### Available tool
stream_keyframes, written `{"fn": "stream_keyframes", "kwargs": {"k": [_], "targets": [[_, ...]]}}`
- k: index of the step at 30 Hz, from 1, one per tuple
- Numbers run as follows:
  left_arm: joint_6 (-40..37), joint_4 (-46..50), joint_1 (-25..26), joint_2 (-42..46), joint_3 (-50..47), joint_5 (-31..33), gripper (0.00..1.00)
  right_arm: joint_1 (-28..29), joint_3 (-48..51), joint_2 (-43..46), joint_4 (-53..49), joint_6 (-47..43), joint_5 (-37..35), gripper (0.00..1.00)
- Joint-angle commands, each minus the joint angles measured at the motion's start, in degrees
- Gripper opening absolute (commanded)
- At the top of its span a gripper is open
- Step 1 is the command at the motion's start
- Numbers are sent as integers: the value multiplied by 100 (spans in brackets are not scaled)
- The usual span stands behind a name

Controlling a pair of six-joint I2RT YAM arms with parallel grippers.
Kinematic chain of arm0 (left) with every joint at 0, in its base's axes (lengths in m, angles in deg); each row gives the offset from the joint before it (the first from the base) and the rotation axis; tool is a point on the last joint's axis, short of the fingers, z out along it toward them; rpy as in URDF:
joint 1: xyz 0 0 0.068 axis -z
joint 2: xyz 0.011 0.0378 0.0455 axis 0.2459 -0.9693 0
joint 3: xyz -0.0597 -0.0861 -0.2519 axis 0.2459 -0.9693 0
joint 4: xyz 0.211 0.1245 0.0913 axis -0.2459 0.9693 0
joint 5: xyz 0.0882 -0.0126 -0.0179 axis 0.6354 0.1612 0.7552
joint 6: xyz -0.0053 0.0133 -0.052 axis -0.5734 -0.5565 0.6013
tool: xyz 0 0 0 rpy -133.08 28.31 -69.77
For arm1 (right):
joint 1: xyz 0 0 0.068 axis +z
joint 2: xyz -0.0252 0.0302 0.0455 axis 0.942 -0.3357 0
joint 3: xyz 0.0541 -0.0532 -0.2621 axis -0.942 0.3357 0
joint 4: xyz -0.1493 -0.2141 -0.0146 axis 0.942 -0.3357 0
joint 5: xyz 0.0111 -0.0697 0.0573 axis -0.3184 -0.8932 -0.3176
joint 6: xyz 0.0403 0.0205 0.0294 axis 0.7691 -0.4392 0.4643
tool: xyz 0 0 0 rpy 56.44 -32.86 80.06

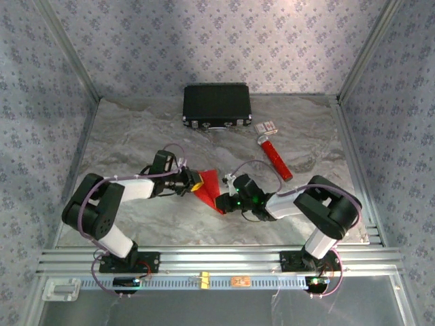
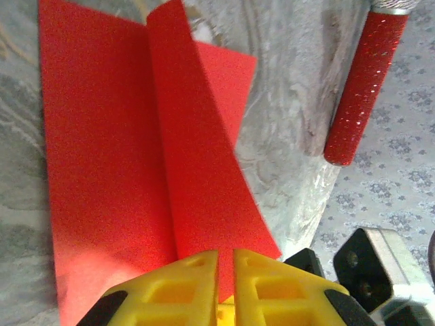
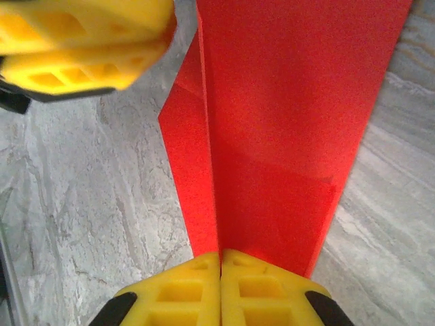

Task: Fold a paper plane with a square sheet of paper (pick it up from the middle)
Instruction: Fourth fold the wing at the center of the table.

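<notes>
Red paper [image 1: 208, 182]: end clamped by right gripper [image 3: 221, 258]

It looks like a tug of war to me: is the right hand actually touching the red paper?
Touching. The right wrist view shows the right hand shut on the red paper, which runs straight into its closed grip.

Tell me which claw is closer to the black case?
Left. The left gripper sits on the near side of the black case; the right gripper is farther from it, toward the near edge of the table. Only the right one is shut on the red paper.
</notes>
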State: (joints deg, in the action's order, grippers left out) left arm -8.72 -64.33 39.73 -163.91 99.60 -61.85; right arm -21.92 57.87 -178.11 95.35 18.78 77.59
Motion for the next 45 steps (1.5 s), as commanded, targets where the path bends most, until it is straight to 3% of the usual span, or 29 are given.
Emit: {"fn": "stream_keyframes", "kwargs": {"k": [1,17,45], "targets": [[-17,-198,86,-186,-58,-171,12,-73,158,-163,559,383,287,7],[-132,-207,138,-634,-86,-78,10,-384,388,-749,1757,1071,891,6],[-541,283,91,-922,-136,233,6,-760,203,-785,1380,1212,1485,6]]}}
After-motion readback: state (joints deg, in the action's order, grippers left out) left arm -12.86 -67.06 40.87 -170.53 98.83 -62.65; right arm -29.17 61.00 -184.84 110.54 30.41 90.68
